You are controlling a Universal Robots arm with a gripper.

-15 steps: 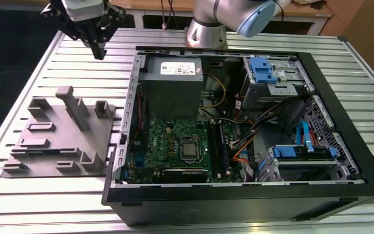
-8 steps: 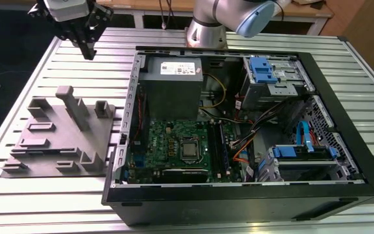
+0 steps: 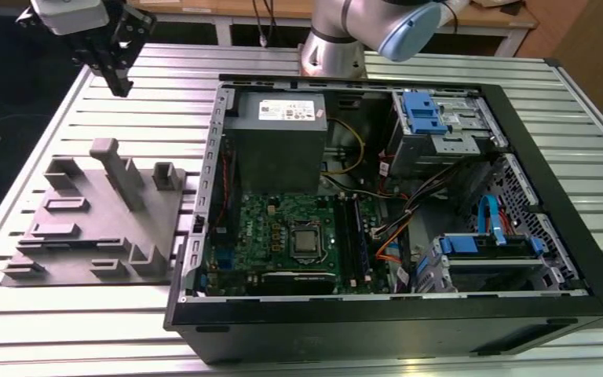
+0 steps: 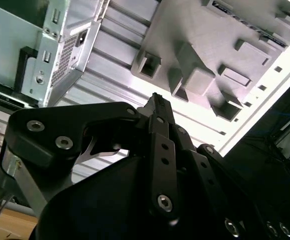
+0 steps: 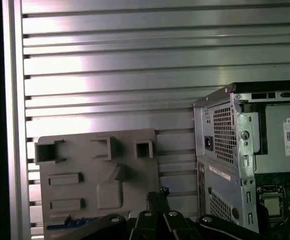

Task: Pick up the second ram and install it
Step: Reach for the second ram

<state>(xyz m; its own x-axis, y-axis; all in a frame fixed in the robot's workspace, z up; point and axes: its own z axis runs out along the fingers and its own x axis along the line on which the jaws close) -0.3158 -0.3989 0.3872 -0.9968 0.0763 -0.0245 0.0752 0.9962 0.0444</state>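
Second ram (image 5: pixel 75 223), thin blue strip, lies on gray fixture (image 5: pixel 135 180).

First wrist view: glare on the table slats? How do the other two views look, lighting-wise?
First wrist view: strong glare bands across the table, gray fixture evenly lit. Second wrist view: table's edge blown white, gripper in shadow. Exterior view: even light, computer case interior dim.

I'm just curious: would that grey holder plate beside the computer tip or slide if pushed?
The grey holder plate probably won't tip: it lies broad and flat on the ribbed table. It looks rigid, and might slide.
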